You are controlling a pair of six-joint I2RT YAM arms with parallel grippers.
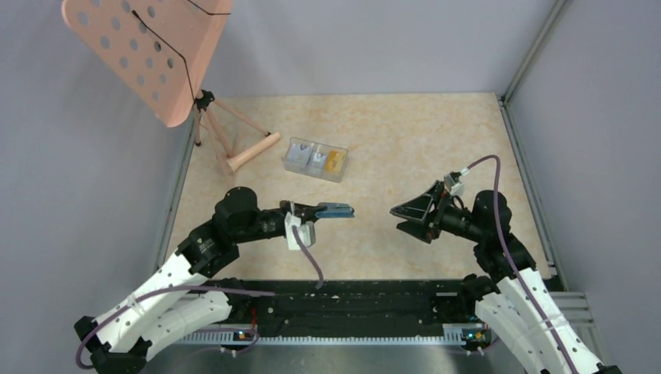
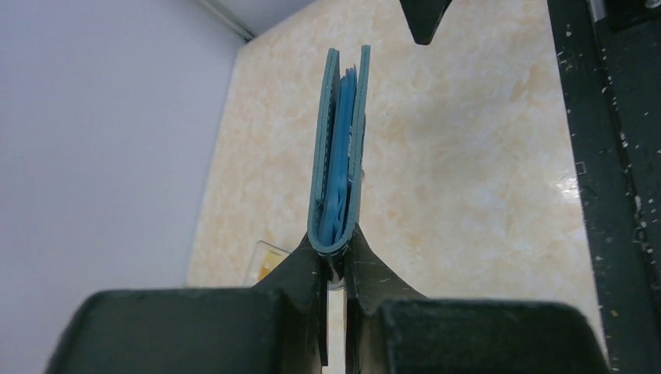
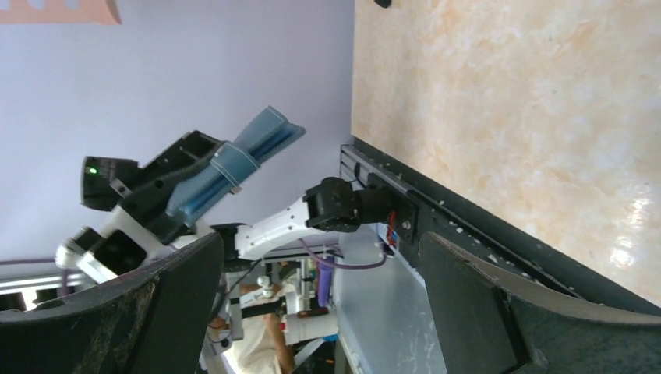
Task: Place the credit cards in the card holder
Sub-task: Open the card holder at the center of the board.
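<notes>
The card holder (image 1: 338, 211), a teal-blue folded wallet, hangs above the table with my left gripper (image 1: 321, 210) shut on its folded spine. In the left wrist view the card holder (image 2: 339, 156) stands edge-on, slightly parted, with lighter blue pockets showing between its covers, and the left gripper (image 2: 337, 253) pinches its fold. My right gripper (image 1: 399, 218) stands open and empty, a short way right of the wallet and pointing at it. Its wrist view shows the card holder (image 3: 234, 167) beyond the wide-apart right gripper (image 3: 318, 238). The credit cards (image 1: 334, 160), one orange-yellow, lie in a clear box.
The clear compartment box (image 1: 316, 159) sits on the table behind the arms, its corner (image 2: 265, 261) also showing past the left finger. A pink perforated stand (image 1: 144, 54) on tripod legs (image 1: 238, 144) occupies the back left corner. A black rail (image 1: 351, 304) runs along the near edge.
</notes>
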